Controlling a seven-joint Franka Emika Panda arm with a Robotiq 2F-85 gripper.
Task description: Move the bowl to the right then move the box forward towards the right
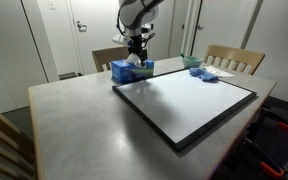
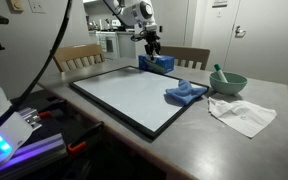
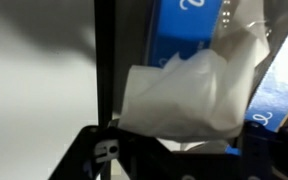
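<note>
So the robot's gripper is hanging straight down over the blue rectangular cardboard tissue box, which sits at the far edge of the grey table, right against the back edge of the big black-framed white board. You get the same story in both exterior views, with the gripper just above the box.

The wrist view is the useful one. The dark fingers sit at the bottom corners of the picture, spread wide, and the white tissue poking out of the box top puffs up in the gap between them. To me that's let go, not pinching anything. I honestly can't tell whether a fingertip is brushing the tissue or the cardboard, it's too blurry.

The small round teal-green bowl is well apart from the box, off past the board's corner, near a crumpled blue cloth and a white cloth. In an exterior view the bowl sits by the far table edge in front of a wooden chair.
</note>
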